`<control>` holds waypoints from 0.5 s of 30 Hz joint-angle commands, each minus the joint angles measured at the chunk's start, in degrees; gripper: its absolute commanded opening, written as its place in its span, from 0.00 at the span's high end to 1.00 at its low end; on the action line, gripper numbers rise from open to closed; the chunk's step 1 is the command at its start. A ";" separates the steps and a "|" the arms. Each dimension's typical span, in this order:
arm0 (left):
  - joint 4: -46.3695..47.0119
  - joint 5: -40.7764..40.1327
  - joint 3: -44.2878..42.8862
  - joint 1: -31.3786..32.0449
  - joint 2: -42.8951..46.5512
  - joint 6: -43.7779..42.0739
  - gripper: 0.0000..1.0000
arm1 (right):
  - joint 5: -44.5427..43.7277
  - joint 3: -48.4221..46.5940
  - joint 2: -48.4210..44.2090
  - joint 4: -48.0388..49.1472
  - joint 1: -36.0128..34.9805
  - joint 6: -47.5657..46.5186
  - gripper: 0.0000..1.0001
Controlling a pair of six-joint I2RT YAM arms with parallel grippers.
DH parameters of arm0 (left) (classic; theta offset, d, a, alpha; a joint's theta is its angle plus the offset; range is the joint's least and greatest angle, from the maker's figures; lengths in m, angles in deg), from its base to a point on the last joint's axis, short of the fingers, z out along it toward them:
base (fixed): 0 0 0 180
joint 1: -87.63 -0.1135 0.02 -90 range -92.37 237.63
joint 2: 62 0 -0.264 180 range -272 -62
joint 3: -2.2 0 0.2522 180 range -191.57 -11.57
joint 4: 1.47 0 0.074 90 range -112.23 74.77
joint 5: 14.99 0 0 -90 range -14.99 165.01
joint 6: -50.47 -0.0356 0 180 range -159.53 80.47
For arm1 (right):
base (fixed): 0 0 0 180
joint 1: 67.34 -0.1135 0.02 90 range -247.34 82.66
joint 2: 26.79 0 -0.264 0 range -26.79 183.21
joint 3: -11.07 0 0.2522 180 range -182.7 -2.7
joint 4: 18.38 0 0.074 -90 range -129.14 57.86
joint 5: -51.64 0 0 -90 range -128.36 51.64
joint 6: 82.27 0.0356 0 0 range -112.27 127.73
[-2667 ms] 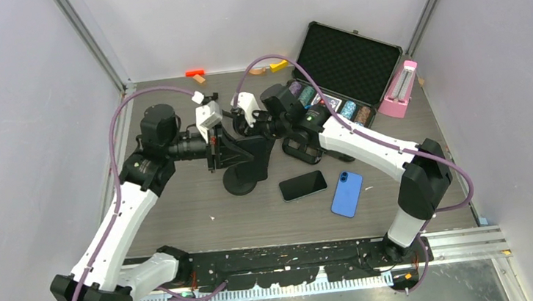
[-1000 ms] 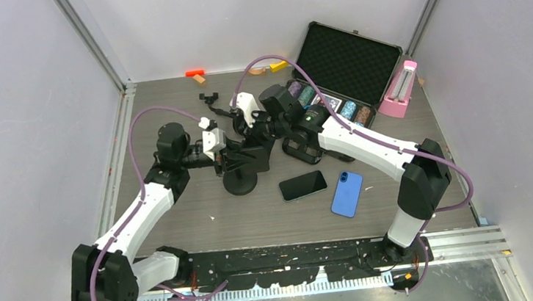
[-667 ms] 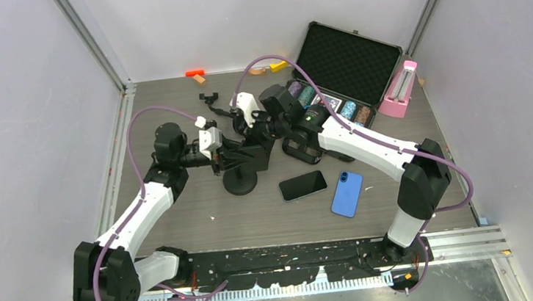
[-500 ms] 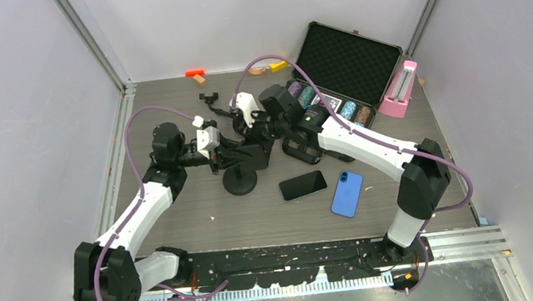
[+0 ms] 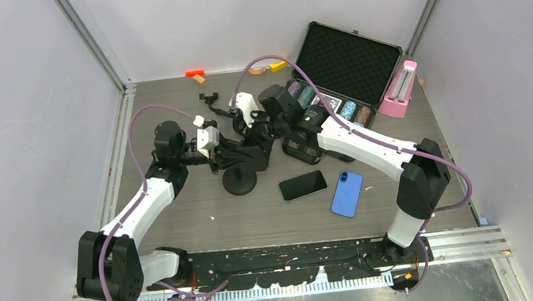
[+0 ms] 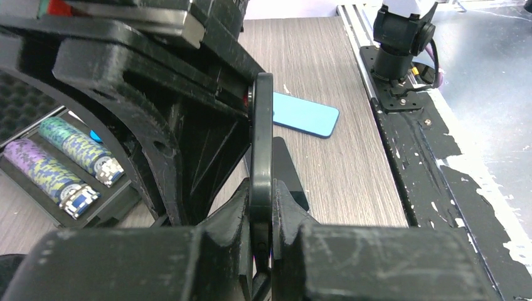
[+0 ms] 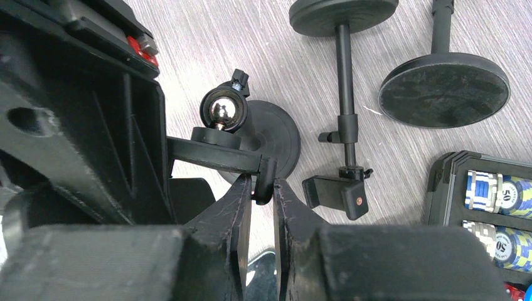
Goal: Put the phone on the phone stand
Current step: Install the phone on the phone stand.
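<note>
The black phone stand [image 5: 240,183] stands mid-table on a round base, with its cradle plate [image 5: 247,152] above. My left gripper [image 5: 224,154] is shut on the cradle's thin edge [image 6: 261,125] from the left. My right gripper [image 5: 257,138] is shut on the cradle's lip [image 7: 264,172] from the right, below the chrome ball joint [image 7: 223,110]. A black phone [image 5: 302,185] lies flat right of the base. A blue phone [image 5: 347,194] lies beside it, and also shows in the left wrist view [image 6: 304,116]. Neither phone is held.
An open black case [image 5: 347,58] with poker chips [image 5: 333,103] sits at the back right, with a pink object [image 5: 399,90] beside it. Two more black stands [image 7: 444,81] and a clip [image 7: 332,191] lie behind. Small blocks [image 5: 195,73] lie at the far edge.
Since 2.7 s ago my left gripper has come down and closed on the cradle's edge. Over the last second the left arm shifted only slightly. The right arm and both phones have not moved.
</note>
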 commanded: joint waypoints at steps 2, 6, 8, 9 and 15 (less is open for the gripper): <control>5.22 -0.43 -2.23 -1.37 -1.37 -2.67 1.00 | 2.63 -1.71 0.35 -0.36 -0.90 0.13 1.00; 5.01 -0.34 -2.22 -1.86 -1.40 -3.23 1.00 | 2.78 -1.39 0.12 -0.32 -0.90 -0.12 1.00; 4.52 -0.34 -2.43 -2.21 -1.28 -3.39 1.00 | 2.70 -1.29 0.09 -0.35 -0.90 -0.22 1.00; 4.07 -0.29 -2.67 -2.36 -1.28 -3.55 1.00 | 2.74 -1.24 0.09 -0.37 -0.90 -0.30 1.00; 1.37 1.99 -4.67 -2.42 -1.83 -4.94 1.00 | 3.63 -1.46 0.70 -0.74 -1.04 -0.90 1.00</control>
